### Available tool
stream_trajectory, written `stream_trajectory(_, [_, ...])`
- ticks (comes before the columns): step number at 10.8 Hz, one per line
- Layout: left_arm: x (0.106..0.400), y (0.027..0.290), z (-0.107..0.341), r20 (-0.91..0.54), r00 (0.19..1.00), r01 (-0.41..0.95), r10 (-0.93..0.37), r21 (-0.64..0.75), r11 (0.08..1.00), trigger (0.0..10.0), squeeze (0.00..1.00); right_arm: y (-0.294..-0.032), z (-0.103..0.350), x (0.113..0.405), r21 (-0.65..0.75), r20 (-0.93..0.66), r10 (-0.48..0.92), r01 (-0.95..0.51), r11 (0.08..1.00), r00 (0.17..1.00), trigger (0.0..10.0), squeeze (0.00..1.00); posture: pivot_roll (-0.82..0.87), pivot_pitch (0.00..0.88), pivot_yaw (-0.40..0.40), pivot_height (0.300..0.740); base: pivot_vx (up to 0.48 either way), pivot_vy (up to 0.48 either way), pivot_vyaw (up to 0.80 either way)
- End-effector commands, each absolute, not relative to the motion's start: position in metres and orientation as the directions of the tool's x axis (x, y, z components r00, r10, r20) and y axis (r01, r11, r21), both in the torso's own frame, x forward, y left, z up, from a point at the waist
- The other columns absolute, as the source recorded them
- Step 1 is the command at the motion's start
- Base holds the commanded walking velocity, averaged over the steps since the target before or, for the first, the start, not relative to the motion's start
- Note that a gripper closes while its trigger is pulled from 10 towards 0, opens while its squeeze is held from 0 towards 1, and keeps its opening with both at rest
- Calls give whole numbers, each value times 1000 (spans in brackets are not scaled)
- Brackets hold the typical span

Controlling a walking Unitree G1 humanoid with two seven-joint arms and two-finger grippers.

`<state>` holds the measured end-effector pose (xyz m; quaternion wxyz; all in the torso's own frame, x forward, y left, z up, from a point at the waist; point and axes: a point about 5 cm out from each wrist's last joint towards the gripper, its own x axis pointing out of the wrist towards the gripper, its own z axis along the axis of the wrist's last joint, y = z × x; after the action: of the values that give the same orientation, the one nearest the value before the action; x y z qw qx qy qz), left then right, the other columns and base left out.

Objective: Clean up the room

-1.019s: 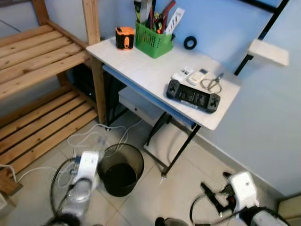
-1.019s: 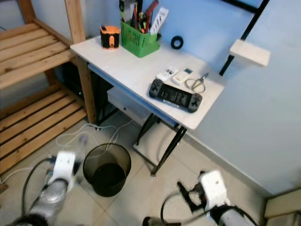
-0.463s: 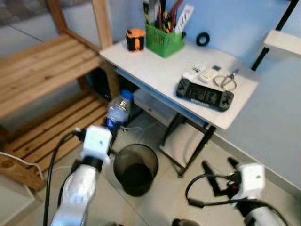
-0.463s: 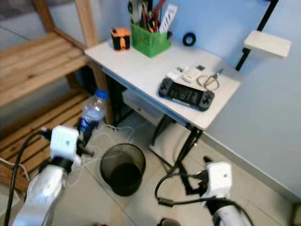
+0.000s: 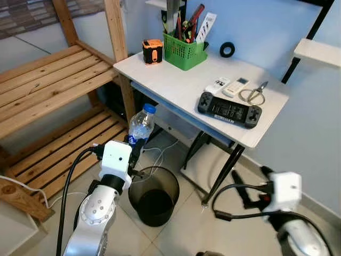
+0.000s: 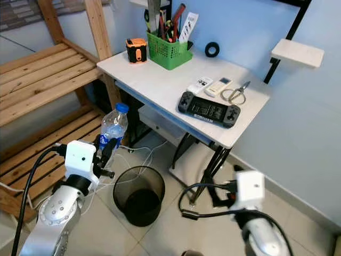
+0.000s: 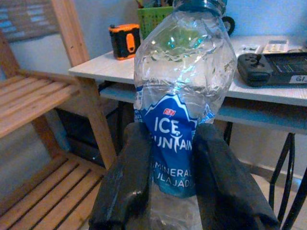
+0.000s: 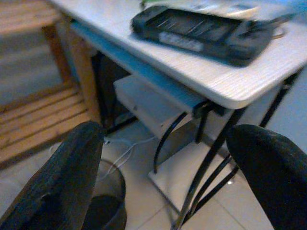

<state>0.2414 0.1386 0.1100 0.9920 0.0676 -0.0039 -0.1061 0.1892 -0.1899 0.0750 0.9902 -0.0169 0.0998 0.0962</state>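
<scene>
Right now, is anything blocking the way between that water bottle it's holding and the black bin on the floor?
Nothing visible does. The left gripper holds the bottle up beside the open bin, with only air between them.

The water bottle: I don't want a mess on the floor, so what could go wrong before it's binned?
The left gripper pinches the crumpled water bottle low on its label, so it may tip or slip. It is held left of the trash bin, not above it; released here, it would likely land among the white cables.
</scene>
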Motion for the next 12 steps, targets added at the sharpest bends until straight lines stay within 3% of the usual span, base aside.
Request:
stream_trajectory(1, [242, 142, 115, 9, 980, 196, -199, 139, 971, 10000, 0, -187, 74, 190, -30, -210, 213, -224, 974, 954, 10000, 0, -113, 32, 11, 740, 480, 0, 744])
stream_trajectory(3, [243, 141, 113, -4, 979, 203, -204, 134, 970, 10000, 0, -183, 69, 190, -32, -247, 233, -248, 968, 941, 10000, 0, -109, 35, 12, 740, 480, 0, 744])
stream_trajectory(6, [263, 149, 101, -59, 977, 212, -205, 140, 967, 10000, 0, -183, 64, 190, -27, -265, 227, -242, 970, 937, 10000, 0, -110, 37, 13, 740, 480, 0, 0])
stream_trajectory(7, [267, 146, 97, -95, 971, 234, -219, 206, 950, 10000, 0, -183, 63, 189, -29, -269, 227, -244, 969, 936, 10000, 0, -113, 33, 16, 740, 0, 0, 0])
stream_trajectory(9, [270, 143, 89, -124, 968, 241, -220, 197, 950, 10000, 0, -183, 62, 188, -32, -273, 225, -243, 970, 935, 10000, 0, -118, 28, 20, 740, 0, 0, 0])
stream_trajectory(11, [274, 129, 59, -185, 940, 322, -286, 207, 924, 10000, 0, -187, 58, 180, -48, -315, 244, -272, 961, 917, 10000, 0, -152, 50, -20, 740, 0, 0, 0])
stream_trajectory(12, [280, 123, 28, -287, 920, 334, -268, 213, 918, 10000, 0, -196, 57, 170, -76, -377, 274, -324, 943, 885, 10000, 0, -204, 91, -80, 740, 0, 0, 0])
